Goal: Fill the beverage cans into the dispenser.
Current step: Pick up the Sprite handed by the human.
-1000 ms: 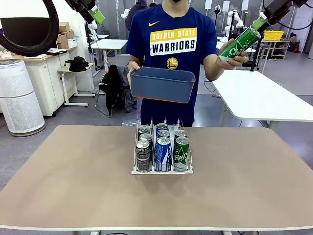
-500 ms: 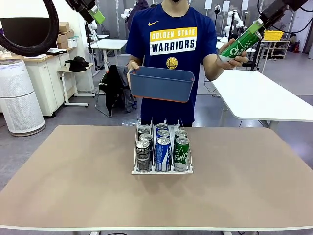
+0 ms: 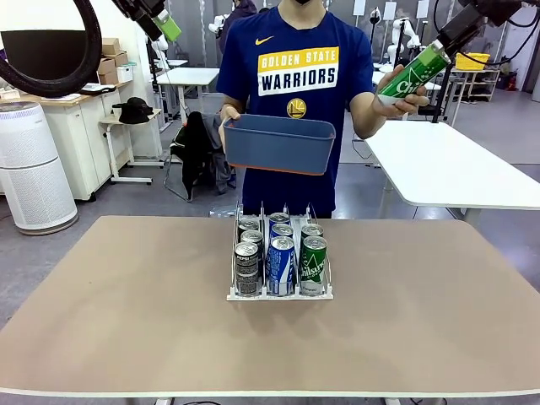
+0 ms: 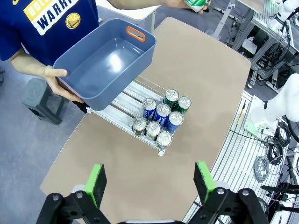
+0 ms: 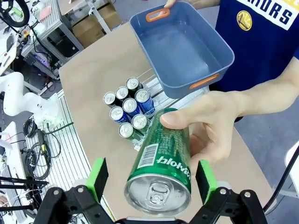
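Observation:
The clear dispenser (image 3: 279,294) stands mid-table with several beverage cans in its lanes: black (image 3: 246,263), blue (image 3: 280,263) and green (image 3: 313,261). The person's hand (image 3: 396,99) holds up another green can (image 3: 411,76) at the upper right. My right gripper (image 3: 440,42) is at that can's top. In the right wrist view this green can (image 5: 161,165) lies between my open right gripper's (image 5: 152,179) green pads, with a gap on each side. High at the left, my left gripper (image 3: 164,25) hangs open and empty (image 4: 150,183), looking down on the dispenser (image 4: 122,111) and its cans (image 4: 161,119).
The person stands at the far edge and holds an empty blue-grey tub (image 3: 278,145) above the dispenser's back end. The same tub (image 4: 105,63) (image 5: 184,46) appears in both wrist views. A white table (image 3: 447,169) stands behind at the right. The brown tabletop (image 3: 126,321) spreads around the dispenser.
My right gripper has shifted slightly downward toward the green can in the person's hand. The left arm, tub and dispenser have stayed put.

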Action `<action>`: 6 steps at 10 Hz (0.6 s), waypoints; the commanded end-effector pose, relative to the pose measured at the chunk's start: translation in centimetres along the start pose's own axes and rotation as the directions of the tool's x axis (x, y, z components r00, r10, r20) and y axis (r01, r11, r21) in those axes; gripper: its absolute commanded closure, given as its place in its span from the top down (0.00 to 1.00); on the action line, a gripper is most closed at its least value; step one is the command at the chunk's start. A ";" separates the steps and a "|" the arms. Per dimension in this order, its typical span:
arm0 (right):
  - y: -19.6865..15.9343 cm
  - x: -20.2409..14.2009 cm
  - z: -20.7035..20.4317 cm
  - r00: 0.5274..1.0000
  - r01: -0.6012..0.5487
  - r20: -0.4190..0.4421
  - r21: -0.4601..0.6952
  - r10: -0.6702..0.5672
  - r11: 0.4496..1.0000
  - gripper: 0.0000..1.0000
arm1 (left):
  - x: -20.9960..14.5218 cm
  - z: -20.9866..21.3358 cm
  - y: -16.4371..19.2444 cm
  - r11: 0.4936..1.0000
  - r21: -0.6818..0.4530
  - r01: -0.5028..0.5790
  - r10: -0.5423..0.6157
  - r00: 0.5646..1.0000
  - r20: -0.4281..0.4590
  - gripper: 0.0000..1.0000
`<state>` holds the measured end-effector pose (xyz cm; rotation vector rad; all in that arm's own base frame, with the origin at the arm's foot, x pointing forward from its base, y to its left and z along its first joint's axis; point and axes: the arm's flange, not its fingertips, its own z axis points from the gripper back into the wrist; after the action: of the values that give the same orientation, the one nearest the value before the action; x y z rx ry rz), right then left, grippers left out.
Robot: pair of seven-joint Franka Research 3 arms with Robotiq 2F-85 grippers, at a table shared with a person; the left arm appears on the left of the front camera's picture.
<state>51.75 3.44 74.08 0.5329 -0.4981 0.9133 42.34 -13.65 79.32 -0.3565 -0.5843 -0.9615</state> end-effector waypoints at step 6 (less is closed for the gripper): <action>0.1 -0.4 -0.2 0.999 0.046 0.009 -0.024 -0.046 0.999 0.40 | -0.4 -0.1 0.2 1.000 -0.006 0.007 -0.007 1.000 0.020 1.00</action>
<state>51.86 3.34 73.93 0.5331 -0.4978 0.8923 42.34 -13.64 79.32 -0.3565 -0.5843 -0.9614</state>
